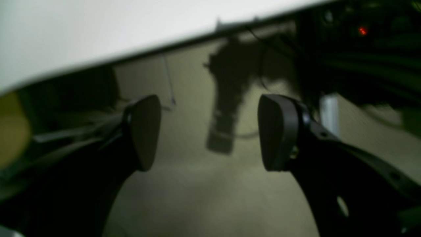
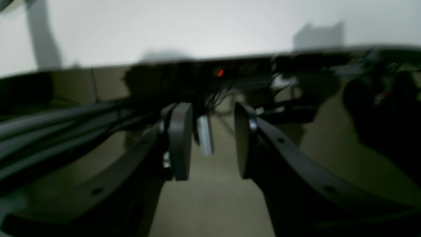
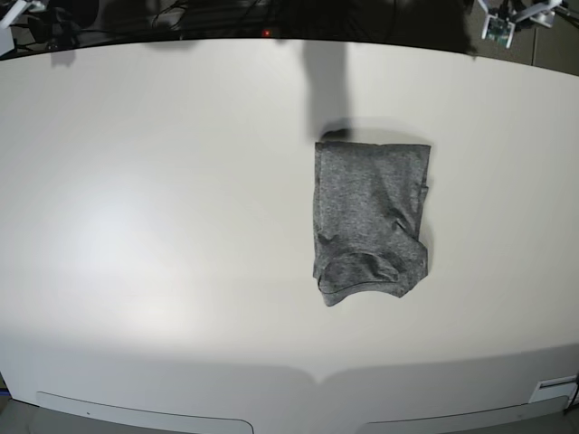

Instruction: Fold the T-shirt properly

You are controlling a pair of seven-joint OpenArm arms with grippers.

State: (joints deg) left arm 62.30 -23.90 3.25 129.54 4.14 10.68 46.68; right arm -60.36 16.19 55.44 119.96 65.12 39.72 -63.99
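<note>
t-shirt [image 3: 370, 220] lies folded into a compact grey block right of centre on the white table [image 3: 163, 226], apparently finished; left gripper [image 1: 209, 132] hangs spread wide off the table edge, holding nothing; right gripper [image 2: 213, 141] likewise parted and empty, both clear but still moving.

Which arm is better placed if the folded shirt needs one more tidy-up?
Left, probably. The T-shirt lies folded right of centre in the base view, the left arm's side. Both tools, left and right, are open, empty and off the table.
</note>
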